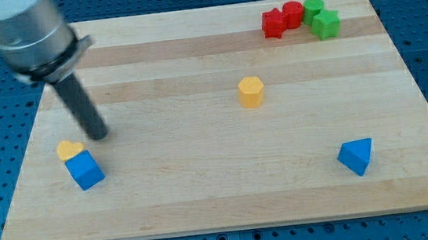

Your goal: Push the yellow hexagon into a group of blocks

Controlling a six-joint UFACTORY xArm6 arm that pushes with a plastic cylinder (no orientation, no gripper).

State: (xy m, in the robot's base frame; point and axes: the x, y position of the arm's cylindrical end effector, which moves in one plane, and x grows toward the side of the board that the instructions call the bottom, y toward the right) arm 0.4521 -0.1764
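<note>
1. Two blue blocks sat nearest the view's bottom: a blue cube (86, 171) at lower left and a blue triangular block (356, 157) at lower right, well apart from each other.
2. One yellow block (69, 149), its shape hard to make out, lay touching the blue cube's upper edge.
3. One rod stood just above and to the right of that yellow block; my tip (99, 136) rested on the wooden board (206, 199), near that pair but apparently not touching either. The rod carries nothing that opens or closes, so it had no hold on anything.
4. One yellow hexagon (251, 91) stood alone near the frame's centre, well apart from every other block and from my tip.
5. I judged the hexagon light, rigid and free to slide on the smooth wood. It could only be pushed, best at the middle of a flat side opposite the target group, since an off-centre contact would likely spin it or let it slip past.
6. Four blocks clustered at upper right, farthest away: two red blocks (282, 19) and two green blocks (321, 17), touching one another.
</note>
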